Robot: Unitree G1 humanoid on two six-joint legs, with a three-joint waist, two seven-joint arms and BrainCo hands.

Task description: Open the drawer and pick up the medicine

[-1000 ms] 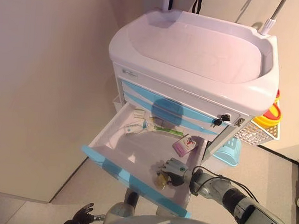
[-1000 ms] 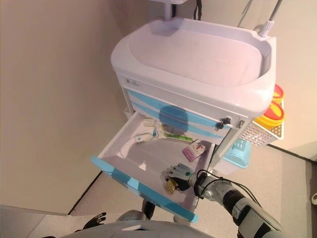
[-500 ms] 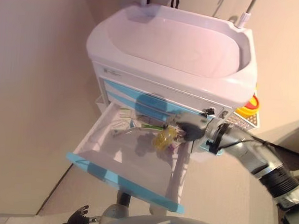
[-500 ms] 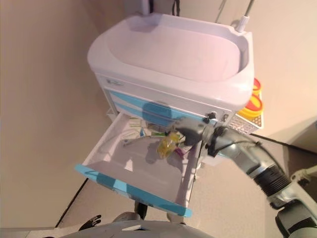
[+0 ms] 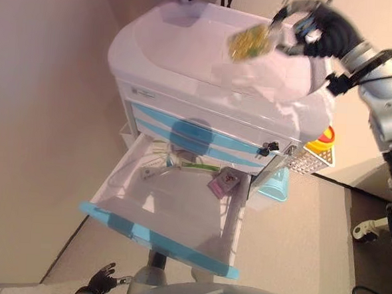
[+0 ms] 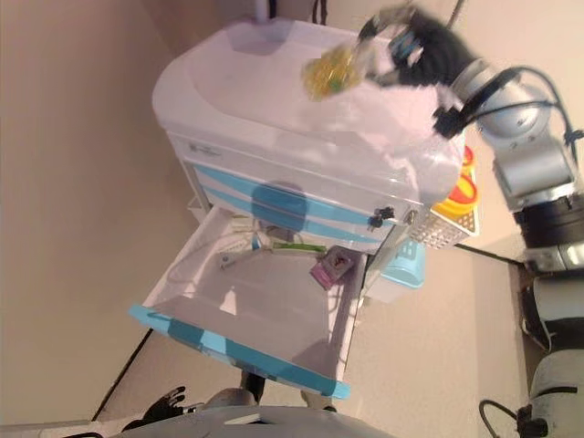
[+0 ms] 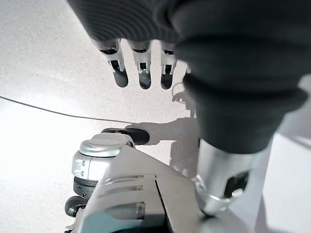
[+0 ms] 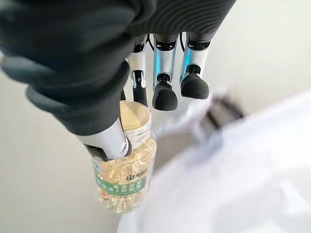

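Your right robot hand is closed on the medicine bottle, thumb and fingers pinching it near the cap end. In the head views the bottle is raised over the top tray of the medical cart, well clear of the drawer, which stands pulled fully out. Both task steps read as done, judged from how things lie.

The left robot hand hangs low by the floor, fingers straight and holding nothing.

Handling assessment of the bottle: it is a clear, rigid container filled with yellowish capsules, with a pale screw cap and a green-banded label. You should expect it to be light to moderate in weight, stiff under pressure, and smooth-walled, hence liable to slip. The contents may shift when it tilts. The present hold sits high, at the cap and shoulder, so the body hangs past the fingertips; that leaves it free to swing or rotate. A hold round the labelled mid-body would be the more secure one, in my judgement.

Remaining in the drawer: a small pink-purple box near the right wall, a green-and-white tube, and several small packets toward the back. A mesh basket with yellow and red containers hangs at the cart's right side.

The fingers do not fully wrap the bottle.
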